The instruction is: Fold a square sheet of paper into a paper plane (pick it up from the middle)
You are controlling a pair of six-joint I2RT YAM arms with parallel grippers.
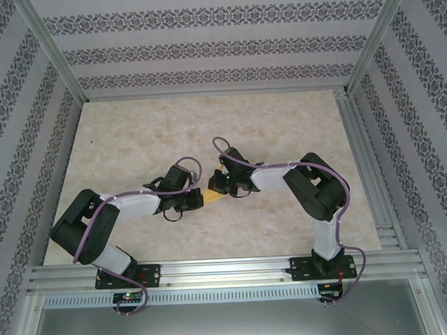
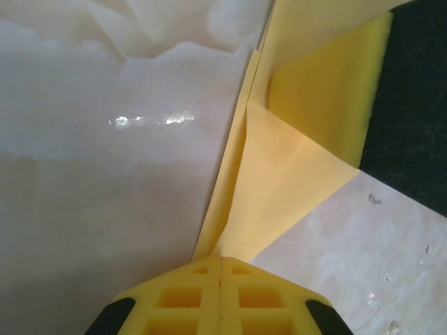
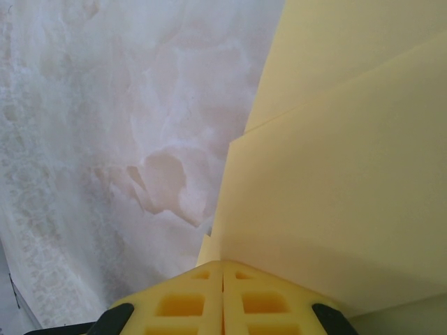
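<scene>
Both pairs of jaws are closed on the sheet of paper (image 2: 279, 181), its folded, creased layers being pinched by the left gripper (image 2: 221, 264) and right gripper (image 3: 223, 265) from opposite sides, at the middle of the marble-patterned table (image 1: 281, 121).

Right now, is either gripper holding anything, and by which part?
Both are shut on the folded yellow paper: the left gripper pinches its narrow folded end, and the right gripper appears to pinch a folded layer's edge.
</scene>
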